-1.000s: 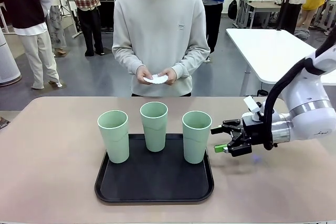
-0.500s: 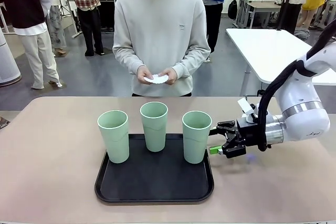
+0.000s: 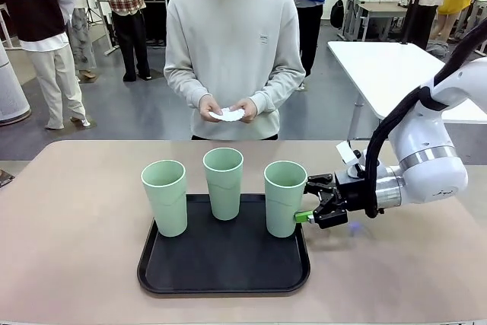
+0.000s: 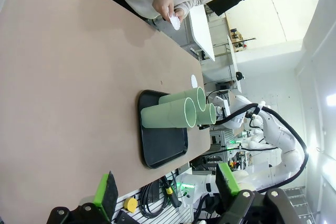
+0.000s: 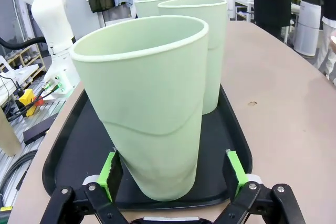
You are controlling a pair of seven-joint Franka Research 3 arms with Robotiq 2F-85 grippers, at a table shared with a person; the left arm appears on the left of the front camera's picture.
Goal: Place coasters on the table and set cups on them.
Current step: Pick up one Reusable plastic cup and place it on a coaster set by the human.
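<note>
Pinkish-beige table (image 3: 76, 211) runs the full width, with a black tray (image 3: 221, 279) at its middle as the marker for everything else. Well to the left of the tray, the left gripper (image 4: 166, 192) hangs with its green-padded fingers wide apart and nothing between them. On the tray stand the three mint cups: the left cup (image 3: 164, 197), the middle cup (image 3: 223, 183) set toward the tray's far edge, and the right cup (image 3: 284, 197) at its right edge. Beyond the tray's far side, the coasters (image 3: 227, 115) sit in a person's hands (image 3: 245, 108), none laid down yet. At the tray's right edge the right gripper (image 3: 307, 202) straddles the right cup low on its wall, fingers spread to either side and not yet clamped.

The likely trouble: with so low a hold on a tall tapered cup, it may tilt or slip when raised, and any further push could shove it toward the middle cup. No coaster waits to receive it.

A second ago the right gripper stood clear to the right of the tray; it has since slid in around the cup. Cups and coasters have not moved.
</note>
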